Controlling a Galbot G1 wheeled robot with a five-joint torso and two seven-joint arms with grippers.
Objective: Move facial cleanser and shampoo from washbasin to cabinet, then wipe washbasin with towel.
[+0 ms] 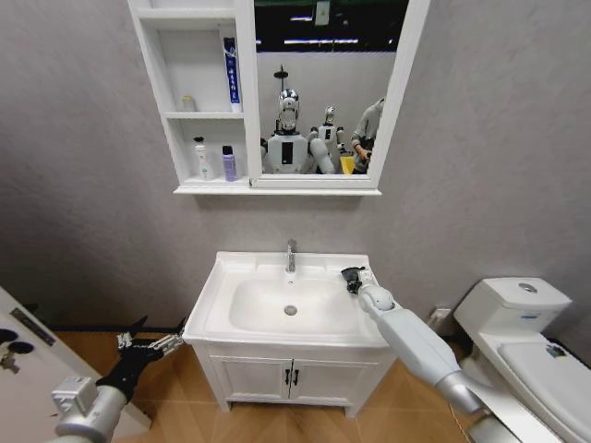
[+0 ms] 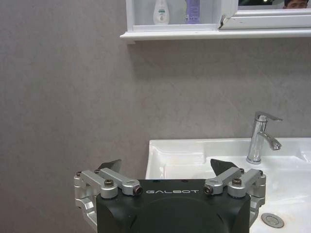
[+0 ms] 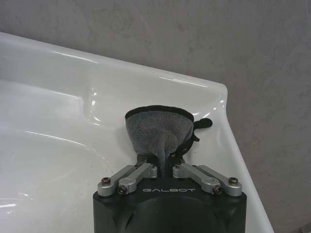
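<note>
My right gripper is shut on the dark grey towel, which is pressed onto the back right corner of the white washbasin. In the right wrist view the cloth bunches up between the closed fingers of the right gripper. My left gripper hangs open and empty, low beside the basin's left edge. On the cabinet, a white bottle and a purple bottle stand on the lowest shelf and a blue tube stands above. Which is the facial cleanser or shampoo, I cannot tell.
A chrome faucet stands at the basin's back centre. The vanity with black handles is below. A white toilet stands close on the right, beside my right arm. A white panel is at the lower left.
</note>
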